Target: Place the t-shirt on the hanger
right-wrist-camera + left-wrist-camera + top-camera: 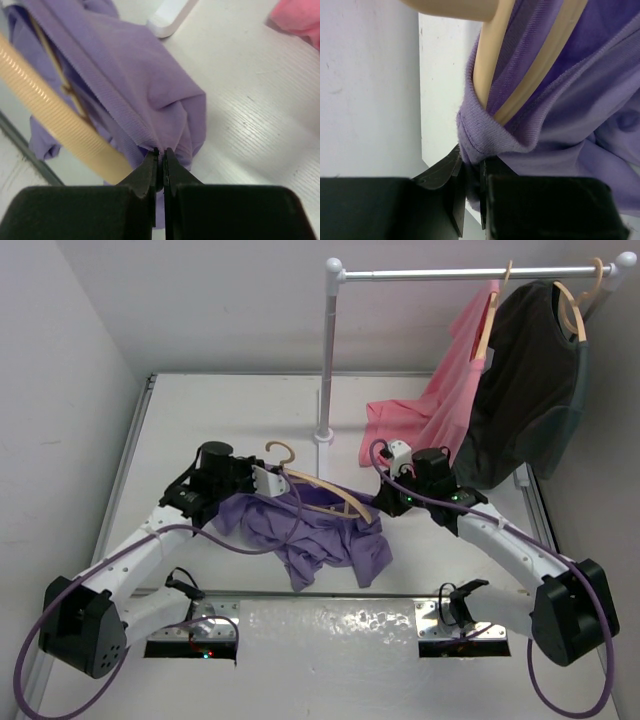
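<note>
Left wrist caught the left gripper pinching the collar of the t-shirt, right wrist the right gripper clamped on cloth opposite, evidently stretching the neck so the hanger sat inside.

Both arms reach forward over the desk, elbows out, wrists angled inward. Left tool jaws are nearly closed, pinching the t-shirt collar. Right tool jaws are pressed together on t-shirt fabric, opposite the left tool.

A pink shirt and a dark shirt are hung side by side from a silver rail, which is held up by a white pole set on a white table.
</note>
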### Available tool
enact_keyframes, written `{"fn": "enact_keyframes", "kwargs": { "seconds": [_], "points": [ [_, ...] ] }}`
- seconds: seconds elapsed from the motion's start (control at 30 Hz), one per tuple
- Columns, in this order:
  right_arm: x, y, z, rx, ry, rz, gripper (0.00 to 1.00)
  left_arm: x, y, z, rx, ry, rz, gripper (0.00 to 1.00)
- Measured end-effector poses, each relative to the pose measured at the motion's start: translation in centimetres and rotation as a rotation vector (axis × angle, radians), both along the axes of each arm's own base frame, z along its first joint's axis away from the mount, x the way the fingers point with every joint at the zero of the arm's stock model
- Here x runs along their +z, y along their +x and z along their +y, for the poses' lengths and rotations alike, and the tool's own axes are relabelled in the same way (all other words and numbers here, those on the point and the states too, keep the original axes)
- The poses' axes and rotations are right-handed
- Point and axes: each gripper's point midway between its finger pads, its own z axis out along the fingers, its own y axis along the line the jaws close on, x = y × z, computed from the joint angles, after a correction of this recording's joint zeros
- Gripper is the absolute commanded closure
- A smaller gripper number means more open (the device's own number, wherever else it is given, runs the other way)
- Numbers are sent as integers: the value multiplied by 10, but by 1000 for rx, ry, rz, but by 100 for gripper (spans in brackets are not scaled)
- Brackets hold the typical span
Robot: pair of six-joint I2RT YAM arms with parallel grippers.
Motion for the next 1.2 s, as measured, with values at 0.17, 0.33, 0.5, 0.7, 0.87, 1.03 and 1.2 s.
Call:
{"fn": "enact_keyframes", "kwargs": {
  "seconds": [0.17,0.33,0.5,0.7,0.87,1.03,1.2],
  "points": [
    [-4,-12,3,91,-15,22,100,0,8,2,63,-33,-3,100],
    [-11,-15,-5,93,-63,31,100,13,15,-4,97,-111,7,100],
    [-11,-8,-11,51,-92,12,100,18,17,-5,95,-115,-4,100],
    [0,-3,-12,29,-91,-20,100,10,23,2,104,-50,-48,100],
    [11,-3,-15,31,-92,-57,100,8,35,4,121,-18,-89,100],
    [14,-5,-17,43,-116,-42,100,-3,35,7,108,46,-104,100],
    [27,-5,-9,104,-96,-61,100,-3,41,10,132,73,-105,100]
  ]
}}
